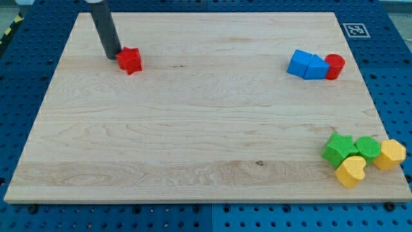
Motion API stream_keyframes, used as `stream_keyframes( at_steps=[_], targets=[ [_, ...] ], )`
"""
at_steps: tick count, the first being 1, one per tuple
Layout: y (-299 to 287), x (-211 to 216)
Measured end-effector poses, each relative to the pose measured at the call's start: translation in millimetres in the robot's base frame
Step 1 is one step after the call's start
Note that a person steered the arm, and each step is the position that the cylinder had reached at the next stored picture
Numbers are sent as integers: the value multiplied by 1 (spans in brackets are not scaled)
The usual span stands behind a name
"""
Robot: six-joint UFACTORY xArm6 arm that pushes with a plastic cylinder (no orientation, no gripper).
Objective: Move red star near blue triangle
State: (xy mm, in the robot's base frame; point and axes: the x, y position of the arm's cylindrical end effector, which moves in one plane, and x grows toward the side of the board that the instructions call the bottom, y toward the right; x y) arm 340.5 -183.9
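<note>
The red star (130,60) lies near the view's top left of the wooden board (193,129). My tip (112,56) rests on the board just left of the red star, touching or nearly touching it. The blue triangle (316,67) lies far off at the view's upper right, wedged between a blue block (299,63) on its left and a red cylinder (335,66) on its right.
At the view's bottom right sits a cluster: a green star (338,149), a green round-edged block (367,147), a yellow heart (351,171) and a yellow hexagon (390,154). A marker tag (354,29) is at the board's top right corner.
</note>
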Motion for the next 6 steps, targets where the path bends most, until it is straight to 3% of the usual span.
stream_keyframes(
  at_steps=[2,6],
  targets=[
    [55,18],
    [171,92]
  ],
)
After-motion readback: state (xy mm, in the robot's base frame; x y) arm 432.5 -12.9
